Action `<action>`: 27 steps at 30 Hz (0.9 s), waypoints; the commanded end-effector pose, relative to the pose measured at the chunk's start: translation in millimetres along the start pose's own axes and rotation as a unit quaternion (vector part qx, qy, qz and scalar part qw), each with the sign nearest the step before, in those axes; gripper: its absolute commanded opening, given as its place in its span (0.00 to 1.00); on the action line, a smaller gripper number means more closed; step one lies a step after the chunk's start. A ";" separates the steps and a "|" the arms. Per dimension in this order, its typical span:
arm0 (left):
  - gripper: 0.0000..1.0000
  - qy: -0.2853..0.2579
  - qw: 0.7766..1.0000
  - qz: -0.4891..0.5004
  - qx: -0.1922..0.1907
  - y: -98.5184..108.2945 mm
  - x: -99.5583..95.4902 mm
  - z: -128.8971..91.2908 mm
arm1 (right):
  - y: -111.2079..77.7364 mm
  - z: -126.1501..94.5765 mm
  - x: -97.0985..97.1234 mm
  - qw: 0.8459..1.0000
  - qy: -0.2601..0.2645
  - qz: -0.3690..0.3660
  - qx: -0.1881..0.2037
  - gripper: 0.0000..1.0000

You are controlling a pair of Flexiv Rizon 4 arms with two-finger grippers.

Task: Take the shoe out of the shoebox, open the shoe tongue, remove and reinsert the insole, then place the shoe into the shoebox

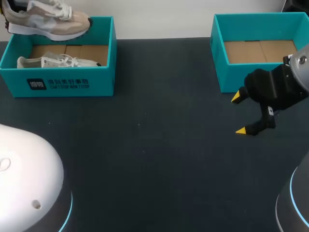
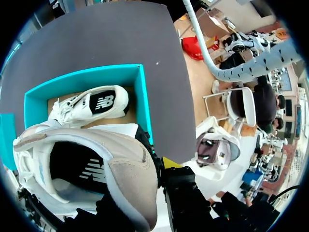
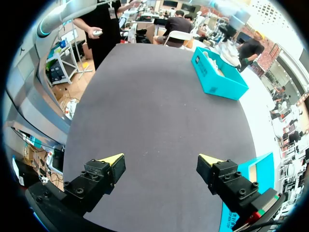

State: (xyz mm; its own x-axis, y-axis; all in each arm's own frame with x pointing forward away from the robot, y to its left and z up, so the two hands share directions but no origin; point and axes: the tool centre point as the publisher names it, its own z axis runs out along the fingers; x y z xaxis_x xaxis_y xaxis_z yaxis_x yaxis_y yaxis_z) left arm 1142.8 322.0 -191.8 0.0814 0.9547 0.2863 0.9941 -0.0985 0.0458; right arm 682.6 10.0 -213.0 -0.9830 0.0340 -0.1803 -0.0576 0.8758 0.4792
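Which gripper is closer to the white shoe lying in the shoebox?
Left. The left gripper holds a beige shoe just above the white shoe; the right gripper is across the table, beside the empty shoebox.

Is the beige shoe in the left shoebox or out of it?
Out: the beige shoe is raised above the shoebox rim, overlapping its back wall; a white shoe lies inside.

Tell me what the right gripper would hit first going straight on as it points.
Likely only bare dark table: the right gripper aims across it, the teal cardboard shoebox lying off its line.
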 end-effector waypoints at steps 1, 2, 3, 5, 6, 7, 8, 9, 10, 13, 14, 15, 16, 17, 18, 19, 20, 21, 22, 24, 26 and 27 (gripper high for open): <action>0.00 -0.005 1.000 -0.009 -0.013 3.3 -5.5 11.4 | 0.0 1.2 -0.1 1.000 0.000 0.000 0.001 1.00; 0.00 -0.007 1.000 -0.014 -0.015 4.8 -6.3 12.9 | 0.0 1.2 -0.1 1.000 0.000 0.000 0.001 1.00; 0.00 -0.005 1.000 -0.014 -0.013 6.6 -7.5 14.8 | 0.0 1.2 -0.1 1.000 0.000 0.000 0.001 1.00; 0.00 -0.006 1.000 -0.021 -0.014 10.0 -8.8 18.6 | 0.0 1.2 -0.1 1.000 0.000 0.000 0.001 1.00; 0.00 -0.005 1.000 -0.021 -0.013 12.1 -9.6 21.3 | 0.0 1.2 -0.1 1.000 0.000 0.000 0.001 1.00; 0.00 -0.007 1.000 -0.026 -0.014 13.6 -9.9 23.6 | 0.0 1.2 -0.1 1.000 0.000 0.000 0.001 1.00; 0.00 -0.005 1.000 -0.027 -0.013 15.3 -10.7 26.5 | 0.0 1.2 -0.1 1.000 0.000 0.000 0.001 1.00; 0.00 -0.006 0.999 -0.031 -0.014 16.5 -11.2 29.3 | 0.0 1.2 -0.1 1.000 0.000 0.000 0.001 1.00; 0.00 -0.004 0.999 -0.038 -0.019 17.7 -11.7 32.4 | 0.0 1.2 -0.1 1.000 0.000 0.000 0.001 1.00; 0.00 -0.004 0.999 -0.046 -0.017 20.5 -14.7 41.4 | 0.0 1.2 -0.1 1.000 0.000 0.000 0.001 1.00; 0.00 -0.003 0.999 -0.046 -0.016 21.1 -15.5 44.2 | 0.0 1.2 -0.1 1.000 0.000 0.000 0.001 1.00; 0.00 -0.004 0.999 -0.051 -0.016 21.7 -16.3 46.6 | 0.0 1.2 -0.1 1.000 0.000 0.000 0.001 1.00; 0.00 -0.004 0.999 -0.052 -0.017 22.1 -17.3 49.2 | 0.0 1.2 -0.1 1.000 0.000 0.000 0.001 1.00; 0.00 -0.001 0.998 -0.053 -0.015 22.8 -18.8 52.4 | 0.0 1.2 -0.1 1.000 0.000 0.000 0.001 1.00; 0.00 -0.004 0.998 -0.060 -0.016 23.2 -19.7 55.2 | 0.0 1.2 -0.1 1.000 0.000 0.000 0.001 1.00; 0.00 0.000 0.998 -0.064 -0.016 23.9 -20.9 59.2 | 0.0 1.2 -0.1 1.000 0.000 0.000 0.001 1.00; 0.00 -0.004 0.997 -0.070 -0.015 25.0 -21.8 63.2 | 0.0 1.2 -0.1 1.000 0.000 0.000 0.001 1.00; 0.00 -0.002 0.997 -0.073 -0.015 26.2 -23.0 67.2 | 0.0 1.2 -0.1 1.000 0.000 0.000 0.001 1.00; 0.00 -0.002 0.997 -0.078 -0.011 27.7 -24.4 71.3 | 0.0 1.2 -0.1 1.000 0.000 0.000 0.001 1.00; 0.00 0.004 0.997 -0.080 -0.003 30.8 -29.2 80.4 | 0.0 1.2 -0.1 1.000 0.000 0.000 0.001 1.00; 0.00 0.007 0.996 -0.085 -0.003 32.4 -33.2 88.7 | 0.0 1.2 -0.1 1.000 0.000 0.000 0.001 1.00; 0.00 0.008 0.996 -0.086 0.000 33.0 -34.7 92.2 | 0.0 1.2 -0.1 1.000 0.000 0.000 0.001 1.00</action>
State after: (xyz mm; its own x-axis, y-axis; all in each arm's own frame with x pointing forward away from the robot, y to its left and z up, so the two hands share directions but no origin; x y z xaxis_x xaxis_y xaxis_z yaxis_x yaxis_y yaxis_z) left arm 1167.1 313.8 -276.3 -0.0888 0.9552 0.2822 0.9923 0.0603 0.1081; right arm 682.6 10.1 -213.0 -0.9830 0.0339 -0.1803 -0.0577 0.8758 0.4792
